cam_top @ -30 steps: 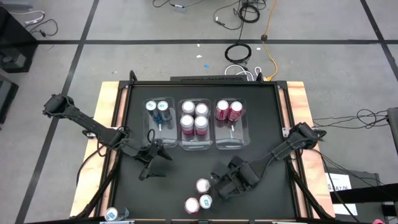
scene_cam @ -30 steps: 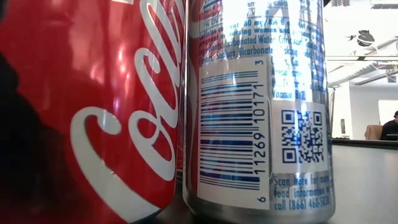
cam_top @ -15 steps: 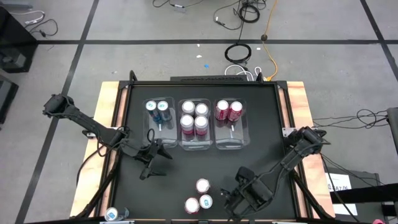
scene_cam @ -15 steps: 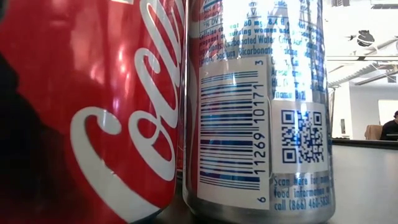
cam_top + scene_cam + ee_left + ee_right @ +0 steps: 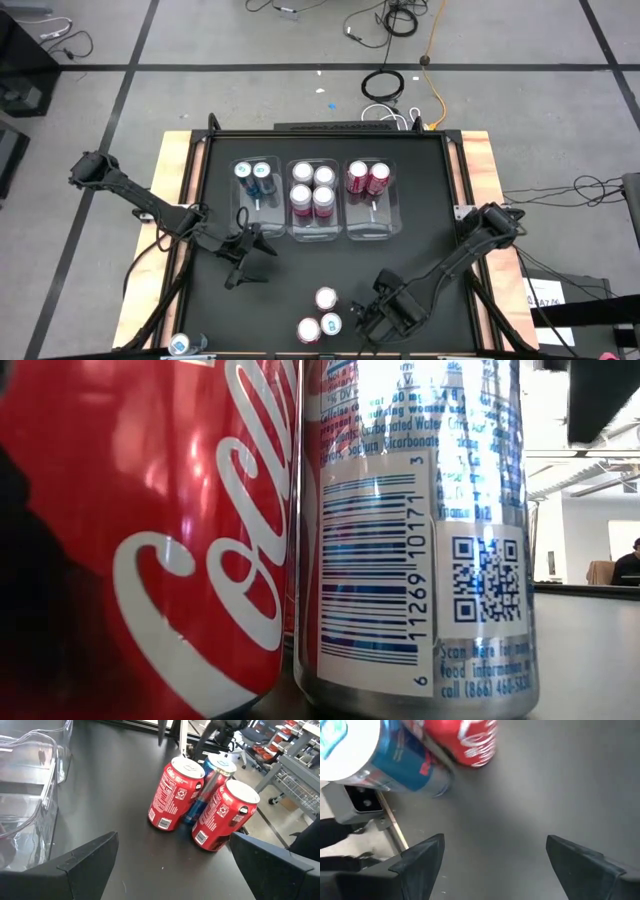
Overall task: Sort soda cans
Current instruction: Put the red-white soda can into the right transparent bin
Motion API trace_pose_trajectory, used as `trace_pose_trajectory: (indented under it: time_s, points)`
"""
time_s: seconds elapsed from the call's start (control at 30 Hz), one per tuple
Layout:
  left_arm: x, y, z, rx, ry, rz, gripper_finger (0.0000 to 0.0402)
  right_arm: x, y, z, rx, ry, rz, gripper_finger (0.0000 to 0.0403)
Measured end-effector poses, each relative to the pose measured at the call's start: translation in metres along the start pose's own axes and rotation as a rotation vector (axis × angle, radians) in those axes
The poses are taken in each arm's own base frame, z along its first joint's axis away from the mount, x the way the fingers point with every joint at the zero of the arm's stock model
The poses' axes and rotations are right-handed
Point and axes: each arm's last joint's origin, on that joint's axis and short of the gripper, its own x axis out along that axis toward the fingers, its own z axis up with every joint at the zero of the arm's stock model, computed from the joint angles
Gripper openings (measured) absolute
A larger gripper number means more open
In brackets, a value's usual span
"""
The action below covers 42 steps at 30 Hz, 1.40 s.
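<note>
Three loose soda cans stand upright in a cluster near the table's near edge: two red ones (image 5: 325, 298) (image 5: 308, 330) and a teal-blue one (image 5: 331, 323). The left wrist view shows the red pair (image 5: 175, 795) (image 5: 225, 815) with the blue can (image 5: 212, 772) behind them. My right gripper (image 5: 363, 325) hangs open just right of the cluster, pointing steeply down, with bare table between its fingers (image 5: 495, 855). The blue can (image 5: 385, 755) and a red can (image 5: 475, 740) lie ahead of it. My left gripper (image 5: 243, 270) waits open at the centre left.
Three clear bins stand in a row at the far centre. The left one (image 5: 253, 205) holds two teal cans, the middle one (image 5: 312, 225) several pink-and-white cans, and the right one (image 5: 370, 215) two red cans. Another can (image 5: 180, 345) sits off the table's near left corner.
My right gripper has gone toward the table's near edge and down, ending beside the loose cans on their right. Its arm now shows as a dark shape at the top right of the low view. The cans have not moved.
</note>
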Motion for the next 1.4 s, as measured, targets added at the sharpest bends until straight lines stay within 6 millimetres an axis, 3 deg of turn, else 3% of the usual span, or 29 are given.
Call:
trace_pose_trajectory:
  time_s: [0.13, 0.37, 0.6, 0.83, 1.4]
  points:
    - [0.000, 0.000, 0.000, 0.000, 0.000, 0.000, 0.0390, 0.017, -0.002, -0.003, 0.012, 0.012, 0.034, 0.0341]
    - [0.000, 0.000, 0.000, 0.001, 0.001, 0.000, 0.0390, 0.029, -0.002, -0.002, -0.056, -0.046, 0.073, 0.0341]
    - [0.000, 0.000, 0.000, 0.001, 0.001, 0.001, 0.0390, 0.043, -0.016, 0.015, -0.068, -0.071, 0.031, 0.0341]
    - [0.000, 0.000, 0.000, 0.001, 0.001, 0.001, 0.0390, 0.062, -0.023, 0.026, -0.115, -0.130, 0.094, 0.0341]
    - [0.000, 0.000, 0.000, 0.001, 0.001, 0.001, 0.0390, 0.069, -0.025, 0.052, -0.253, -0.252, 0.186, 0.0341]
